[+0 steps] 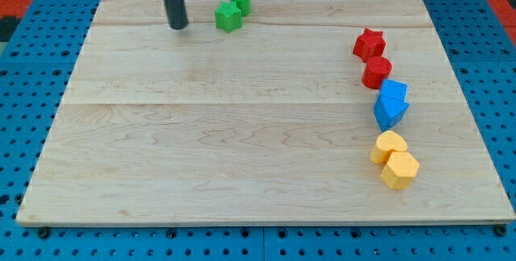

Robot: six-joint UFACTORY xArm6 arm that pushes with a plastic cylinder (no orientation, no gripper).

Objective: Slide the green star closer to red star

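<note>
Camera view: wooden board (242, 132) on a blue pegboard (24, 68).
Green star (228, 17): the thing to slide, near the board's top edge, touching a green cylinder (240, 0) (up-right of it).
My tip (178, 26): just left of the green star, apart, a bare rod holding nothing.
Red star (369, 44): far right of the green star.

No text, label, brand, number or sign can be read anywhere.

Robotics lab bench — wooden board (242, 132), blue pegboard (32, 60) beneath
</note>
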